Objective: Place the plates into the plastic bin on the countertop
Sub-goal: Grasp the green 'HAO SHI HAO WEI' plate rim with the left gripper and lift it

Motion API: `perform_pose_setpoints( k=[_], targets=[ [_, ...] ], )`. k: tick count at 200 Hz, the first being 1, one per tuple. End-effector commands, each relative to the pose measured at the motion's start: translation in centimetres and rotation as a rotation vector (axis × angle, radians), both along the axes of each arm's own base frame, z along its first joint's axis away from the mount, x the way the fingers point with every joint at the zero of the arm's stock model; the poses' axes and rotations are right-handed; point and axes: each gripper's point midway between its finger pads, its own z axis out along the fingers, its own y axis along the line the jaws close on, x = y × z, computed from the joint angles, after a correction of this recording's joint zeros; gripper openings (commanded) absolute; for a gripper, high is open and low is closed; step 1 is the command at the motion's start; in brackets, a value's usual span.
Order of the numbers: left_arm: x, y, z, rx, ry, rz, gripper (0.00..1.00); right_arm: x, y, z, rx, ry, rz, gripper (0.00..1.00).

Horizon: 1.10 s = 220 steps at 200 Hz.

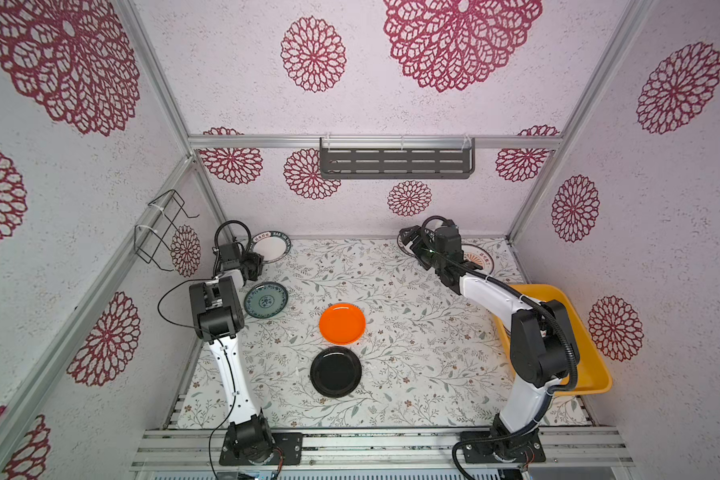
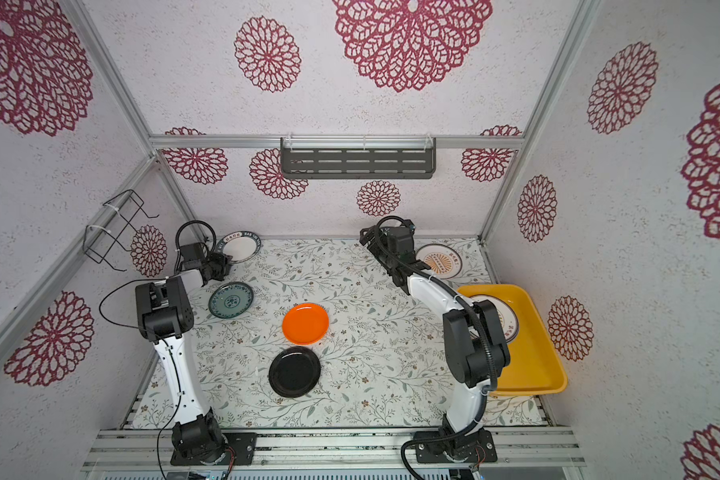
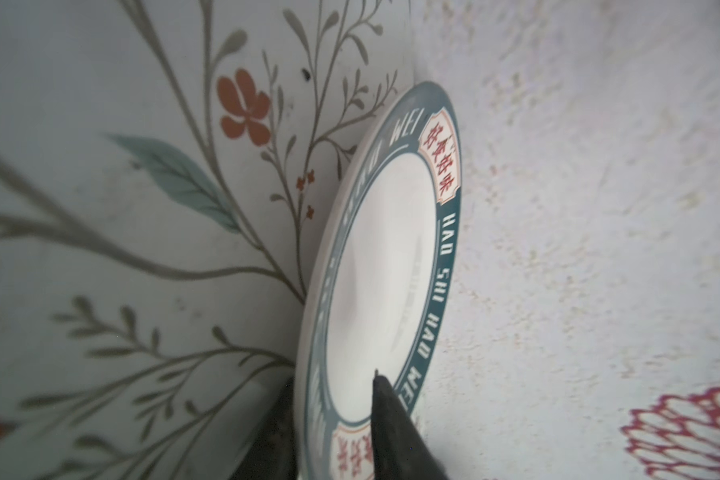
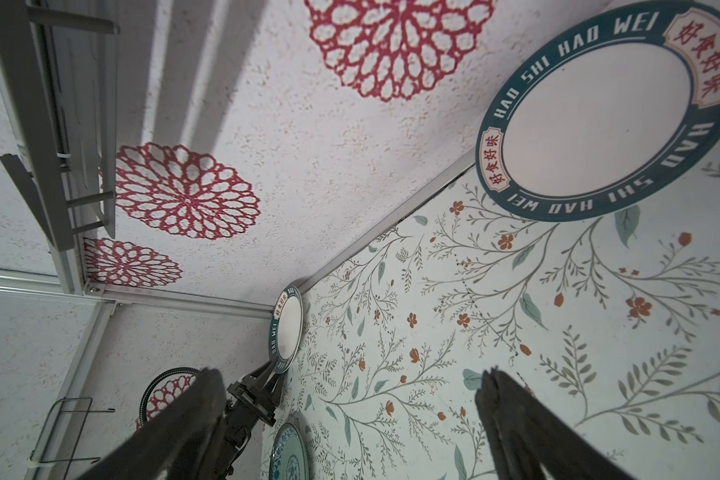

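In the back left corner my left gripper (image 3: 333, 382) is closing on the rim of a white plate with a teal lettered rim (image 1: 272, 246), one finger under it and one on its face. My right gripper (image 4: 350, 374) hangs open over the countertop (image 1: 412, 332) at the back, close to a second teal-rimmed plate (image 4: 599, 112). An orange-sunburst plate (image 2: 439, 259) lies just right of it. On the countertop lie a blue-floral plate (image 1: 265, 300), an orange plate (image 1: 342, 323) and a black plate (image 1: 336, 372). The yellow plastic bin (image 2: 537, 353) stands at the right with one plate (image 2: 506, 316) in it, partly hidden by my right arm.
A dark slotted shelf (image 1: 395, 162) hangs on the back wall and a black wire rack (image 1: 159, 232) on the left wall. Red-floral walls close in the back and both sides. My right arm's elbow (image 1: 537, 345) stands over the bin's near half.
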Motion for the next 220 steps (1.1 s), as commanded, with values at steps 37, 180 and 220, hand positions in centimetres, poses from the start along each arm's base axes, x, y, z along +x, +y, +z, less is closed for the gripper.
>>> perform_pose_setpoints(
  k=[37, 180, 220],
  targets=[
    [-0.6, -0.8, -1.0, -0.015, -0.003, -0.024, 0.02, -0.2, 0.3, 2.4, 0.040, -0.064, -0.012, 0.99],
    [-4.4, -18.1, 11.8, -0.164, -0.233, -0.486, 0.00, -3.7, 2.0, -1.3, 0.038, -0.002, 0.111, 0.99],
    [-6.3, -24.4, 14.7, -0.208, -0.249, -0.680, 0.00, -3.0, 3.6, -1.5, 0.033, -0.003, 0.185, 0.99]
  ],
)
